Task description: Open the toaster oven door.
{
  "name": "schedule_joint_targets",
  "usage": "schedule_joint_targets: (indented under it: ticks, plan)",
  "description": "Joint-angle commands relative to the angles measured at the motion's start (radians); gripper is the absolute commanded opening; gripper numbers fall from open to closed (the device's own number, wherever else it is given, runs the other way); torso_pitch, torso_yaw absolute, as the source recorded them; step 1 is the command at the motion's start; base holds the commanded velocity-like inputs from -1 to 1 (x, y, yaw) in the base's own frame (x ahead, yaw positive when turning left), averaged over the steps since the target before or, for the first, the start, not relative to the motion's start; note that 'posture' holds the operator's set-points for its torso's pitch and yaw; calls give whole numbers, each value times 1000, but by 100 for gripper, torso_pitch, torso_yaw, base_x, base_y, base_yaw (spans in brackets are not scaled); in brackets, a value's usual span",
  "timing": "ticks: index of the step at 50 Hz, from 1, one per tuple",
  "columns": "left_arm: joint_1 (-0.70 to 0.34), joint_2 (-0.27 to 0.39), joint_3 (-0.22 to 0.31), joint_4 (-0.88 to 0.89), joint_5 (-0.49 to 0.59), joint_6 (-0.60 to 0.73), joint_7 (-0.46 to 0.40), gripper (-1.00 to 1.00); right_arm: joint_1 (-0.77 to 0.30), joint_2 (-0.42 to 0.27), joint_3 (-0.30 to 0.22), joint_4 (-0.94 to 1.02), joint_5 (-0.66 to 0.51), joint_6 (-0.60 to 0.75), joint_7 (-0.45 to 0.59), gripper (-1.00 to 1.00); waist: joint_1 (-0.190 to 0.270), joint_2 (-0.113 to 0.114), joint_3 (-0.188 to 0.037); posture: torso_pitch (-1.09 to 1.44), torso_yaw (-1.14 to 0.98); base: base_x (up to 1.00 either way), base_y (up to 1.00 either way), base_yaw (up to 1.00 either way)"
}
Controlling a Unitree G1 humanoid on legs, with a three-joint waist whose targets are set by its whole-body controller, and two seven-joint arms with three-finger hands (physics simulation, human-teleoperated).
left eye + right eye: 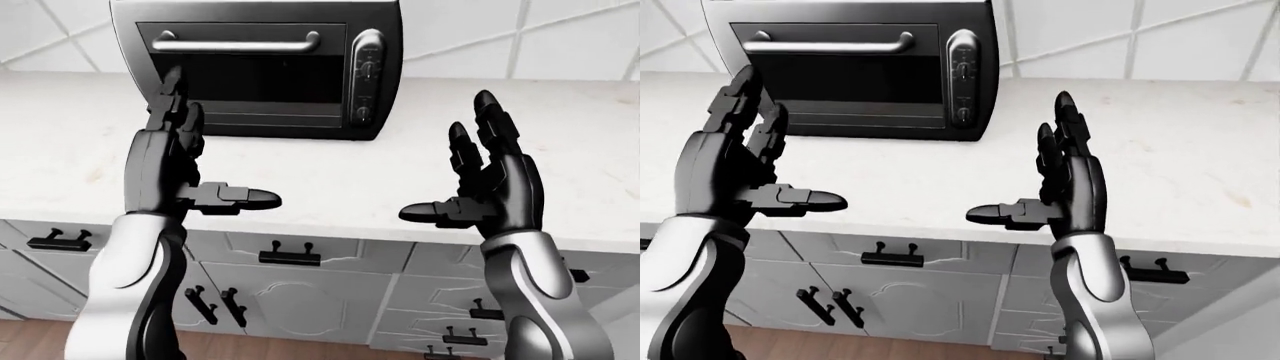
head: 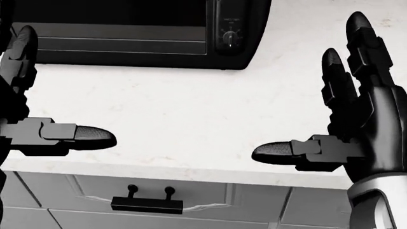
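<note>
A dark toaster oven stands on the white counter at the top of the left-eye view, its door shut. A silver bar handle runs across the door's top and a knob panel is on its right. My left hand is open, fingers up, below the door's left part and apart from the handle. My right hand is open, fingers up, to the right of the oven and lower in the view. Both hands are empty.
Grey cabinet drawers with black handles run under the counter edge. A tiled white wall rises behind the counter. Wooden floor shows at the bottom.
</note>
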Motion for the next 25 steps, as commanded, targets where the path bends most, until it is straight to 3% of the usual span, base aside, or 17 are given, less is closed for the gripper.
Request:
schedule_joint_targets:
  ticks: [1, 2, 3, 8, 18, 19, 22, 24, 25]
  plan:
    - [-11, 1, -1, -9, -2, -18, -4, 100, -11, -5, -7, -17, 3, -20, -6, 100, 1, -19, -13, 0, 0, 0, 0, 0]
    - [-12, 2, -2, -10, -2, -17, -5, 100, -10, -6, -7, -14, 3, -20, -7, 100, 11, -21, -17, 0, 0, 0, 0, 0]
    - [-12, 2, -1, -11, -2, -17, -5, 100, -7, -6, -6, -11, 1, -25, -7, 100, 5, -4, -3, 0, 0, 0, 0, 0]
    - [-13, 1, 2, -16, -2, -43, -10, 100, -7, -6, -12, -11, 4, -26, -9, 100, -10, 17, -19, 0, 0, 0, 0, 0]
    - [22, 5, -9, -54, 30, -101, -56, 100, 0, -9, -19, -15, 12, -29, -12, 100, -14, 15, -21, 0, 0, 0, 0, 0]
    - [19, 3, -6, -56, 30, -99, -58, 100, 0, -9, -23, -25, 18, -31, -11, 100, -13, 23, -40, 0, 0, 11, 0, 0]
    - [18, -1, -7, -55, 32, -99, -60, 100, 5, -11, -26, -30, 24, -34, -11, 100, -14, 29, 10, 0, 0, 27, 0, 0]
    - [21, -3, -10, -57, 35, -101, -62, 100, 4, -9, -29, -23, 25, -31, -20, 100, -13, 29, 13, 0, 0, 27, 0, 0]
    - [22, -3, -9, -57, 36, -101, -63, 100, 4, -11, -30, -21, 24, -32, -21, 100, -10, 14, 25, 0, 0, 2, 0, 0]
